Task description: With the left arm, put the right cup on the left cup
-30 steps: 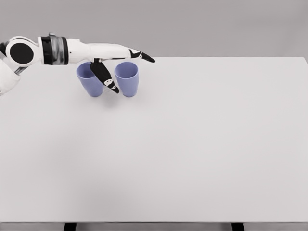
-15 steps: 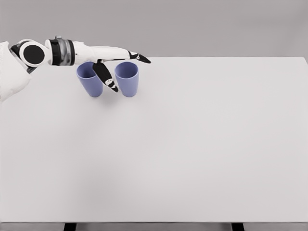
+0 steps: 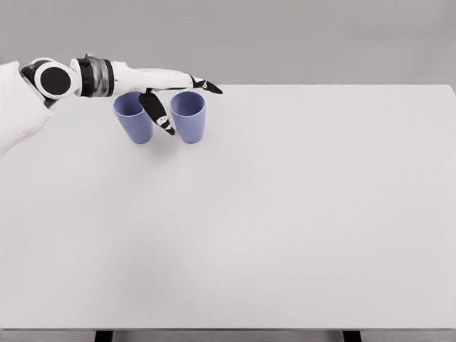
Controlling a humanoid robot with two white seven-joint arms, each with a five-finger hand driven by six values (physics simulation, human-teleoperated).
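My left hand (image 3: 165, 89) has its fingers (image 3: 205, 85) spread and holding nothing, the thumb hanging down in the gap between the cups so they can close around the right cup (image 3: 188, 116). That cup stands upright on the surface (image 3: 285, 214) just under the fingers, and the left cup (image 3: 132, 117) stands just beyond the thumb, ready to take it.

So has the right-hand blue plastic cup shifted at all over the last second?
No. The right blue plastic cup stands in the same spot beside the left blue cup, near the white table's far edge. Only the left hand edged slightly.
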